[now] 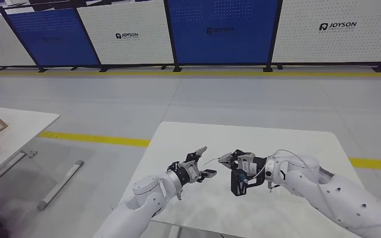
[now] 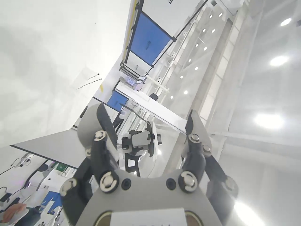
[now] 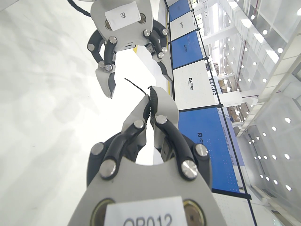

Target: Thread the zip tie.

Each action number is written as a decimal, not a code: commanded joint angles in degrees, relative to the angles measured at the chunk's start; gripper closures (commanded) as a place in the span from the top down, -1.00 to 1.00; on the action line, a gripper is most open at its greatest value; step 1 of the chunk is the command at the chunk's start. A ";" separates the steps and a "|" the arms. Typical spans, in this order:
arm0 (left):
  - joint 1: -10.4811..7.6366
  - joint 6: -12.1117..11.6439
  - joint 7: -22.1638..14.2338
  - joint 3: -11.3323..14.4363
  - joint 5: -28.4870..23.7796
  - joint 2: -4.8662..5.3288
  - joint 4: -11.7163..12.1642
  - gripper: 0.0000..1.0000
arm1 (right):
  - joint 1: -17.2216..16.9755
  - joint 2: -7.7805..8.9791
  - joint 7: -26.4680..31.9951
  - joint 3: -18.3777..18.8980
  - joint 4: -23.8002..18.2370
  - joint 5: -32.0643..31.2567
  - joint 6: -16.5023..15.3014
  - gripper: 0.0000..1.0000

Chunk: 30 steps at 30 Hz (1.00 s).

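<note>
A thin black zip tie [image 3: 141,90] is pinched between the fingertips of my right gripper [image 3: 150,98], which is shut on it. Its free tail juts out towards my left gripper [image 3: 138,84], which faces it a short way off with its fingers spread open. In the top view both grippers hover above the white table [image 1: 286,143] near its front middle. There the right gripper [image 1: 226,159] holds the zip tie [image 1: 212,159] with its tail at the mouth of the left gripper [image 1: 208,161]. The left gripper [image 2: 149,118] holds nothing.
Two or three spare zip ties [image 2: 90,82] lie on the table [image 2: 47,48] farther off. A second white table [image 1: 24,128] stands at the left. Blue and white panels [image 1: 220,30] line the far side of the floor.
</note>
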 commanded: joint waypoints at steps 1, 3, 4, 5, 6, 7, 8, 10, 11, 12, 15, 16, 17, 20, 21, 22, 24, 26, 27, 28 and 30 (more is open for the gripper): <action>-0.22 -0.02 -0.09 0.08 -0.34 -0.04 0.27 -0.04 | 0.00 0.00 0.00 0.00 0.00 0.00 0.00 -1.00; -0.43 -0.02 -0.10 0.17 -0.52 -0.06 0.44 -0.06 | 0.00 0.00 0.00 0.00 0.00 0.00 0.00 -1.00; -0.49 -0.02 -0.15 0.21 -0.52 -0.07 0.41 -0.10 | 0.00 0.00 0.00 0.00 0.00 0.00 0.00 -1.00; -0.50 -0.02 -0.20 0.25 -0.50 -0.07 0.35 -0.10 | 0.00 0.00 0.00 0.00 0.00 0.00 0.00 -1.00; -0.48 -0.02 -0.23 0.26 -0.47 -0.06 0.29 -0.10 | 0.00 0.00 0.00 0.00 0.00 0.00 0.00 -1.00; -0.45 -0.02 -0.29 0.25 -0.43 -0.06 0.22 -0.12 | 0.00 0.00 0.00 0.00 0.00 0.00 0.00 -1.00; -0.42 -0.02 -0.35 0.23 -0.37 -0.05 0.18 -0.16 | 0.00 0.00 0.00 0.00 0.00 0.00 0.00 -1.00; -0.35 -0.02 -0.41 0.17 -0.32 -0.03 0.14 -0.24 | 0.00 0.00 0.00 0.00 0.00 0.00 0.00 -1.00; -0.33 -0.02 -0.41 0.14 -0.32 -0.02 0.13 -0.34 | 0.00 0.00 0.00 0.00 0.00 0.00 0.00 -1.00; -0.30 -0.02 -0.38 0.14 -0.40 -0.02 0.14 -0.44 | 0.00 0.00 0.00 0.00 0.00 0.00 0.00 -1.00; -0.35 -0.02 -0.36 0.27 -0.59 -0.01 0.17 -0.78 | 0.00 0.00 0.00 0.00 0.00 0.00 0.00 -1.00; -0.39 -0.02 -0.40 0.31 -0.64 0.00 0.20 -0.82 | 0.00 0.00 0.00 0.00 0.00 0.00 0.00 -1.00; -0.41 -0.02 -0.43 0.34 -0.71 0.01 0.24 -0.84 | 0.00 0.00 0.00 0.00 0.00 0.00 0.00 -1.00; -0.46 -0.02 -0.57 0.48 -1.00 0.06 0.36 -1.00 | 0.00 0.00 0.00 0.00 0.00 0.00 0.00 -1.00; -0.48 -0.02 -0.64 0.52 -1.05 0.08 0.43 -1.00 | 0.00 0.00 0.00 0.00 0.00 0.00 0.00 -1.00; -0.50 -0.02 -0.69 0.55 -1.10 0.10 0.49 -1.00 | 0.00 0.00 0.00 0.00 0.00 0.00 0.00 -1.00; -0.54 -0.02 -0.75 0.63 -1.17 0.15 0.58 -1.00 | 0.00 0.00 0.00 0.00 0.00 0.00 0.00 -1.00; -0.57 -0.02 -0.78 0.77 -1.10 0.18 0.57 -1.00 | 0.00 0.00 0.00 0.00 0.00 0.00 0.00 -1.00; -0.58 -0.02 -0.82 0.84 -1.00 0.21 0.49 -1.00 | 0.00 0.00 0.00 0.00 0.00 0.00 0.00 -1.00; -0.58 -0.02 -0.87 0.87 -0.87 0.22 0.41 -1.00 | 0.00 0.00 0.00 0.00 0.00 0.00 0.00 -1.00; -0.51 -0.02 -0.96 0.81 -0.70 0.26 0.24 -1.00 | 0.00 0.00 0.00 0.00 0.00 0.00 0.00 -1.00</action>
